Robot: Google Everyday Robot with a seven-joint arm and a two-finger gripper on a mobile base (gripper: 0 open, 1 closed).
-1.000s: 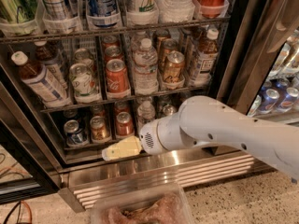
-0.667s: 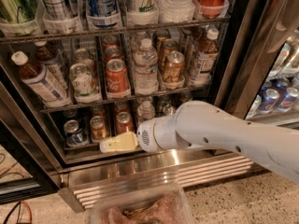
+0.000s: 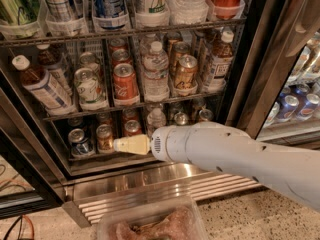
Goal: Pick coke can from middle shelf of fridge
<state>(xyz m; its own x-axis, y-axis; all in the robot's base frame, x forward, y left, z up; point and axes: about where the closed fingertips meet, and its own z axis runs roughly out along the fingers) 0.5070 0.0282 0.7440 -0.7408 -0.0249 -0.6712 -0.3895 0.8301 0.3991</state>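
Cooler inspection, single view.

- The fridge [image 3: 246, 79] stands open. Its top rack is cut off by the upper edge, so only the lower parts of the cans and bottles there can be seen.
- The coke can [image 3: 125, 84] stands upright at the front of its lane on the middle shelf [image 3: 160, 103]. It sits between a green-and-white can [image 3: 90, 87] and a clear water bottle [image 3: 156, 71]. More red cans queue behind it, largely hidden.
- A gold-brown can [image 3: 185, 72] occupies the lane beyond the bottle.
- The gripper [image 3: 131, 145] is below the middle shelf, level with the bottom rack and pointing left. It is well apart from the coke can and nothing is seen in it. Whether it is open or closed cannot be told.
- The white arm [image 3: 225, 151] crosses the right half of the bottom rack and hides most of what stands there. Only the tops of the items behind it show.
- A red can [image 3: 132, 128] just above the gripper is partly hidden.
- The steel base grille [image 3: 165, 190] is partly hidden by a clear tub [image 3: 150, 223]. The tub is cut off at the lower edge and its contents are indistinct.
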